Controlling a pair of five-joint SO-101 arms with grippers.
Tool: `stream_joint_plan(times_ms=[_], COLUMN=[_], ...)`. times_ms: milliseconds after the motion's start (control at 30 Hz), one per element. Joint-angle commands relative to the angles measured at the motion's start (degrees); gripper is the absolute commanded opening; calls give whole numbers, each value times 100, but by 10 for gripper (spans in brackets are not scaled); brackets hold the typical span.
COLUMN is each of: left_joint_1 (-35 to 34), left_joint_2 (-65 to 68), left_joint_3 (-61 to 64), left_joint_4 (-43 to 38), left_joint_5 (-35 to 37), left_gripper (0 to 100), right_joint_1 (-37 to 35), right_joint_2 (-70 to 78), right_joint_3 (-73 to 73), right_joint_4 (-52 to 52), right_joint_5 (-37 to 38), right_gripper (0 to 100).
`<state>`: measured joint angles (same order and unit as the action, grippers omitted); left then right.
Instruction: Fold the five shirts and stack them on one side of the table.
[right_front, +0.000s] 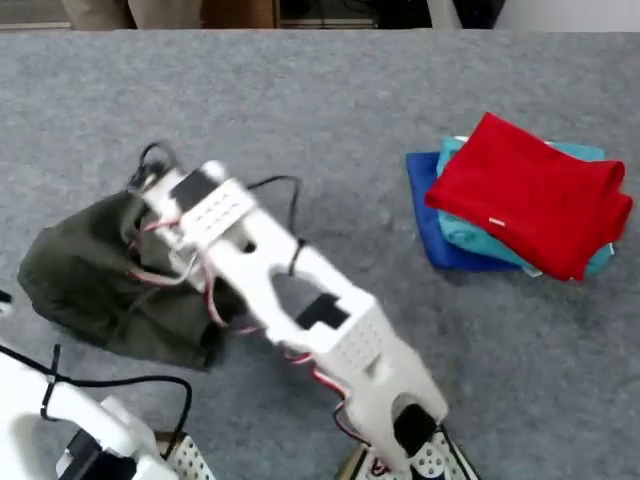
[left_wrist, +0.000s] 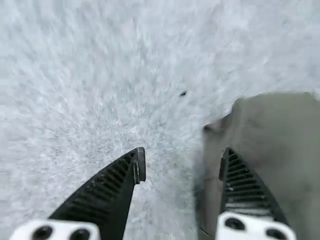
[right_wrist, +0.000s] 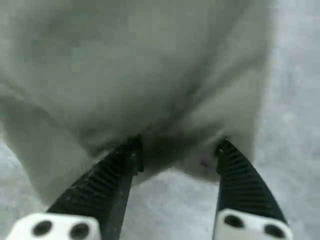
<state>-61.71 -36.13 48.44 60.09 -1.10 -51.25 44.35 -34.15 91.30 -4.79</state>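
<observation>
A crumpled olive shirt (right_front: 80, 280) lies at the table's left. My right arm stretches from the front edge across to it, and the right gripper (right_wrist: 180, 152) stands open right at the olive shirt's (right_wrist: 140, 65) edge, the cloth bunched between its fingertips. My left gripper (left_wrist: 182, 165) is open low over the grey table, one finger above a corner of the olive shirt (left_wrist: 270, 135). At the right, a folded red shirt (right_front: 525, 195) tops a stack on a teal shirt (right_front: 470, 235) and a blue shirt (right_front: 430, 215).
The left arm's base and cables (right_front: 70, 420) occupy the front left corner. The right arm's base (right_front: 410, 440) sits at the front centre. Grey carpet-like table surface (right_front: 330, 110) stretches between the olive shirt and the stack.
</observation>
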Motion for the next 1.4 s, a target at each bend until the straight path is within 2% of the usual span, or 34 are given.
stream_joint_plan(times_ms=[0,133,200,467,733,900,967,1100,1167,1367], left_joint_1=[-97,-114,-114,-105,-97,-97,-97,-290,-501,-1380], left_joint_2=[-154,-145,-145,-110,-127,-110,-101,-101,-101,-145], left_joint_3=[668,800,765,765,712,360,167,-281,-519,-1336], left_joint_4=[-862,-1002,-1020,-1029,-1037,-1029,-1029,-1029,-1029,-993], left_joint_5=[-18,-18,-18,26,26,26,18,26,26,26], left_gripper=[247,247,247,247,247,247,247,247,247,247], right_joint_1=[-75,330,646,2167,3829,4444,4558,4549,4391,3433], right_joint_2=[242,470,505,514,479,470,391,-101,-462,-1420], right_joint_3=[-40,-180,-374,-1191,-1244,-1332,-1341,-1323,-1323,-963], right_joint_4=[-290,-237,9,1020,1090,1090,1099,1099,1099,1108], right_joint_5=[-79,-70,-70,123,510,607,782,958,993,985], right_gripper=[203,0,32,5,5,9,37,227,288,257])
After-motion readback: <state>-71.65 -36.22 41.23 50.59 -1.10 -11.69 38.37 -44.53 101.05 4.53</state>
